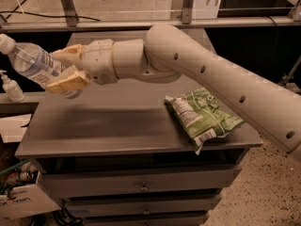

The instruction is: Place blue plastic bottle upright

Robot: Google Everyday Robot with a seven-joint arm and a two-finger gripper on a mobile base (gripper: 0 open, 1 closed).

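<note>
Bottle [29,61] held in the air above the left edge of the cabinet [103,126], well clear of its top. It is tilted, with the white cap up and to the left. Gripper [55,70] clamped on the lower body, its tan fingers [70,55] one above and one below, across the printed label. Judged handling: thin clear plastic, light, and likely to dent under a hard squeeze. The smooth label may let it slide or pivot between the pads, and the fill level cannot be told. A hold on the label band, clear of the base, suits setting it down. Arm enters from the lower right, passes above the bag [203,117] and ends in a near-horizontal wrist pointing left. Wrist rotation would be needed to bring the cap uppermost
</note>
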